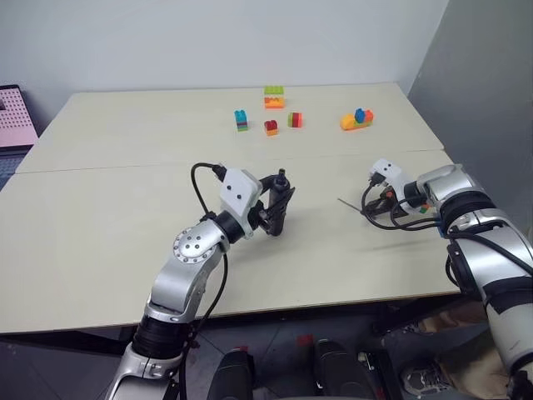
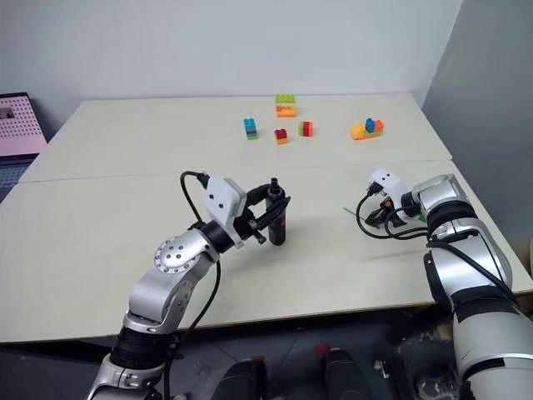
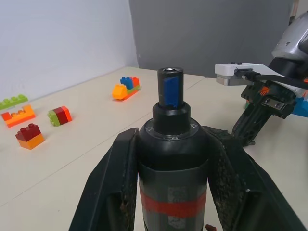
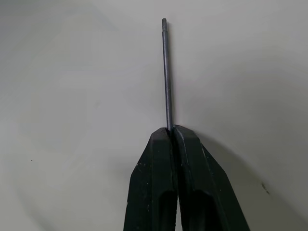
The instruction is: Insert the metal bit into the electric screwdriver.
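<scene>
the metal bit is pinched at one end between the closed tips of the right gripper, down low at the table on the right side, most of its length sticking out past the fingers. the electric screwdriver is clamped upright in the left gripper near the middle, socket end up, well apart from the bit. imo the trick now is to lift the bit clean without letting it swivel in the pinch, then line it up dead straight over that little socket before pushing in. the lego bricks at the back are out of the way
</scene>
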Controlling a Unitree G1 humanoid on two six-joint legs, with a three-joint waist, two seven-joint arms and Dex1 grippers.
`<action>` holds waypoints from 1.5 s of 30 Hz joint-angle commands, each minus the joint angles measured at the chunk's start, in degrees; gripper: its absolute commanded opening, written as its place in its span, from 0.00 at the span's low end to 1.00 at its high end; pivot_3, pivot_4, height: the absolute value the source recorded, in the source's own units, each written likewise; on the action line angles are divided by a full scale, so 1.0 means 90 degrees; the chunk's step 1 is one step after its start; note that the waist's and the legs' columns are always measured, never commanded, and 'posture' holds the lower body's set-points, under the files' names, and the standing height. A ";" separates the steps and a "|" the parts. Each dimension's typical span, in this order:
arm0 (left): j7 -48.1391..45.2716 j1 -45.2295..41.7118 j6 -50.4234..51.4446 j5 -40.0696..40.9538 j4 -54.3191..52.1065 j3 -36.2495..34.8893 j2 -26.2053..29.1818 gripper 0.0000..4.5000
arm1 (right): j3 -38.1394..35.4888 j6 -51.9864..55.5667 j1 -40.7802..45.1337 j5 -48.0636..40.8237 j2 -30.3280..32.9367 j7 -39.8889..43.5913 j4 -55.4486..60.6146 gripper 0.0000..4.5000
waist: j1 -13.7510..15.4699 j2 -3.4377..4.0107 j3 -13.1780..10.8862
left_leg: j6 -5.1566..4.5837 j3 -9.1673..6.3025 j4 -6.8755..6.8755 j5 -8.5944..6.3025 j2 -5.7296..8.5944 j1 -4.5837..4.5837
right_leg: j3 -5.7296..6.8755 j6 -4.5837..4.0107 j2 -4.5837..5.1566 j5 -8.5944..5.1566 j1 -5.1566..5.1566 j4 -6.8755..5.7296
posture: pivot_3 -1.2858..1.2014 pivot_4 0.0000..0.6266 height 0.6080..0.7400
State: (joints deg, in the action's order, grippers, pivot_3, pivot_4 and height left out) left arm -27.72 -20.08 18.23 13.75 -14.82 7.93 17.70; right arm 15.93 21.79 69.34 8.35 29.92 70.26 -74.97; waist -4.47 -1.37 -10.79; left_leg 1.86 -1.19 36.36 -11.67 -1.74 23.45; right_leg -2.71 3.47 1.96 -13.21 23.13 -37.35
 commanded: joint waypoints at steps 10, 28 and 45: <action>0.0035 0.0081 0.0132 -0.0244 0.0271 0.0077 0.0067 0.36 | -0.0334 0.0656 -0.0299 -0.0062 0.0093 0.0570 0.0705 0.00 | -0.0016 0.0001 0.0000 | 0.0000 0.0000 0.0000 0.0000 0.0000 0.0001 | -0.0001 0.0000 0.0000 -0.0001 -0.0001 0.0001 | 0.52 0.24 1.00; -0.0009 -0.0051 0.0169 -0.0245 0.0362 0.0129 0.0035 0.36 | 0.0076 0.0786 -0.0774 0.0181 0.0406 0.0946 0.2247 0.43 | -0.0020 0.0006 0.0003 | 0.0000 -0.0003 -0.0001 0.0000 0.0001 0.0001 | 0.0000 -0.0005 0.0000 -0.0004 -0.0001 0.0005 | 0.52 0.24 1.00; 0.0035 -0.0015 0.0140 -0.0358 0.0411 0.0179 0.0029 0.36 | 0.0644 0.0666 -0.0520 0.0681 -0.0105 0.0908 0.1617 0.22 | -0.0031 0.0007 0.0017 | 0.0000 -0.0005 -0.0002 0.0000 0.0001 -0.0010 | 0.0000 -0.0021 -0.0001 -0.0013 -0.0010 0.0004 | 0.52 0.24 1.00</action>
State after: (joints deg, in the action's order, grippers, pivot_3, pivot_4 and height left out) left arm -28.01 -21.41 18.27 12.70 -13.40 8.94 17.59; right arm 20.75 27.82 65.00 14.34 30.20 77.45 -59.67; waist -4.75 -1.31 -10.64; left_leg 1.86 -1.25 36.34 -11.67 -1.73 23.35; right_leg -2.71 3.28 1.94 -13.33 23.05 -37.32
